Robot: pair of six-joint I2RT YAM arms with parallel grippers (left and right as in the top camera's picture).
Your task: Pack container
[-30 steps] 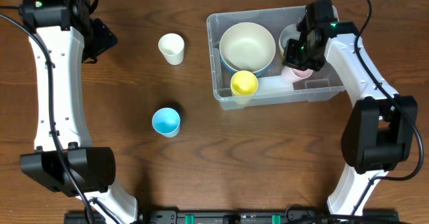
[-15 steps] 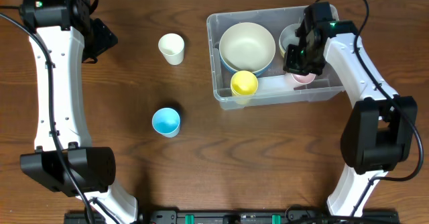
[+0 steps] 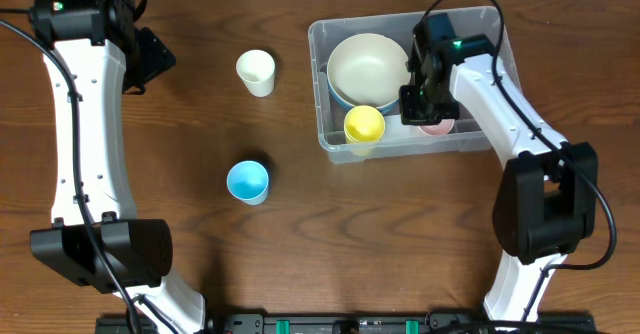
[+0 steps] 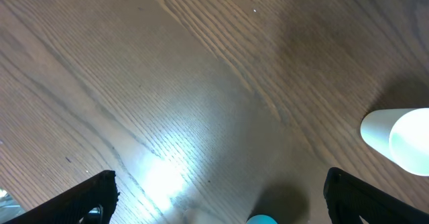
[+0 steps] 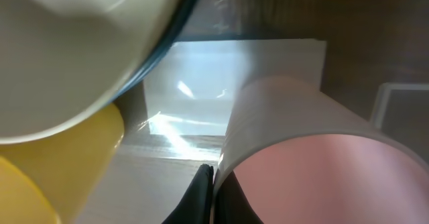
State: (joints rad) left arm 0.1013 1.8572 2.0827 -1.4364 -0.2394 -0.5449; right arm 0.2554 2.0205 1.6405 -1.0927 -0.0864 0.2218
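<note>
Right gripper (image 5: 216, 184) clamped on the rim of the pink cup (image 5: 301, 157), inside the clear plastic container (image 3: 320, 84) on the far-right part of the wooden table (image 3: 300, 254), beside a yellow cup (image 3: 364, 124) and cream bowl (image 3: 368, 66); left gripper (image 3: 150, 59) spread wide, holding nothing, far left.

Wood and plastic
The table (image 3: 300, 264) is grainy wood with a soft shine. The container (image 3: 390, 146) is clear glossy plastic. The pink cup (image 5: 301, 150) looks smooth.
</note>
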